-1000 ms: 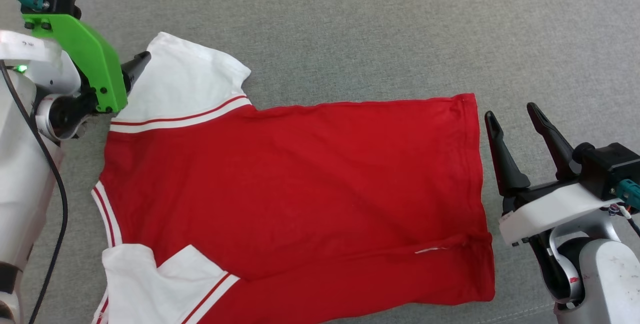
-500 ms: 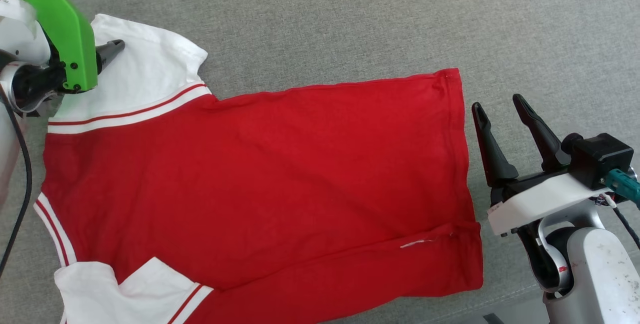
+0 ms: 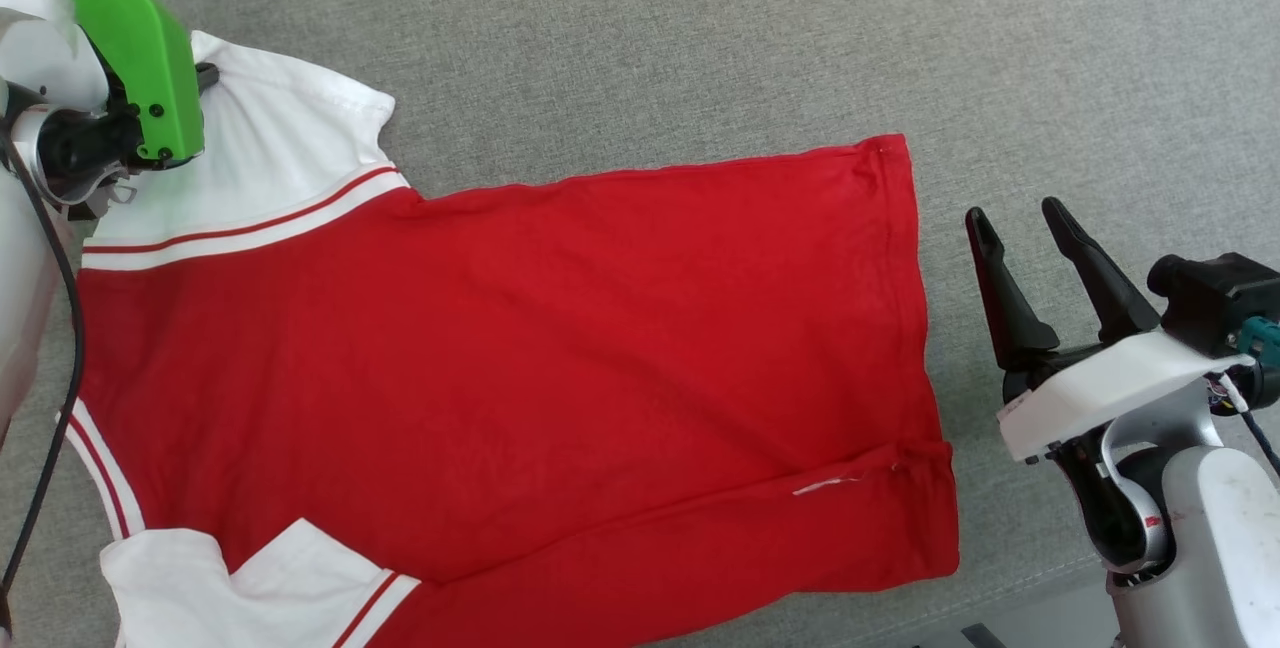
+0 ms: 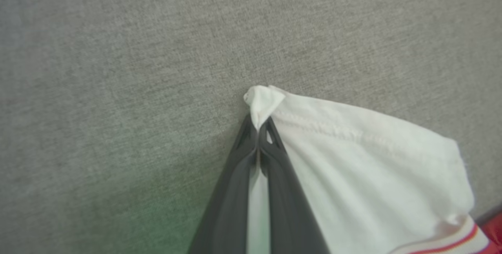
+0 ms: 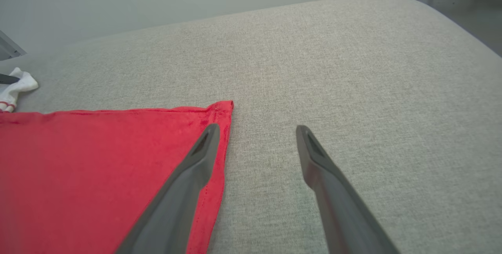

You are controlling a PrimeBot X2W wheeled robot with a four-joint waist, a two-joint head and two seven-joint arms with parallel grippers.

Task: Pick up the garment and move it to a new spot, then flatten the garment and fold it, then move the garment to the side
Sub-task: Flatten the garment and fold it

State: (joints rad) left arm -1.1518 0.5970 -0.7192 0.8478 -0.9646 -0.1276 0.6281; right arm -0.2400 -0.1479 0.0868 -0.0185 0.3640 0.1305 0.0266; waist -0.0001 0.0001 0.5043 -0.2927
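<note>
At the far left corner of the garment [image 3: 520,348], your left gripper [image 4: 258,126] has its two dark fingers pressed together on the tip of a white sleeve [image 4: 353,167]. A small nub of cloth pokes out past the fingertips. In the head view that gripper sits mostly behind its green bracket [image 3: 140,38] at the upper left, over the same sleeve.

From there the sleeve widens down to a band of white and red stripes, and the red body spreads flat across the grey fabric surface [image 3: 700,48]. A second white sleeve [image 3: 250,588] lies at the lower left with its cloth folded over itself, and striped trim runs along the left edge between the two. The hem faces right.

For writing, you get one small white tag [image 3: 825,485] on a seam near the lower right of the red body, and it is too small to read.

Your right gripper [image 3: 1015,213] stands just beside the hem with its fingers spread wide and nothing between them. In the right wrist view, one finger lines up over the hem's edge and the other over bare grey surface. Neither touches down.
</note>
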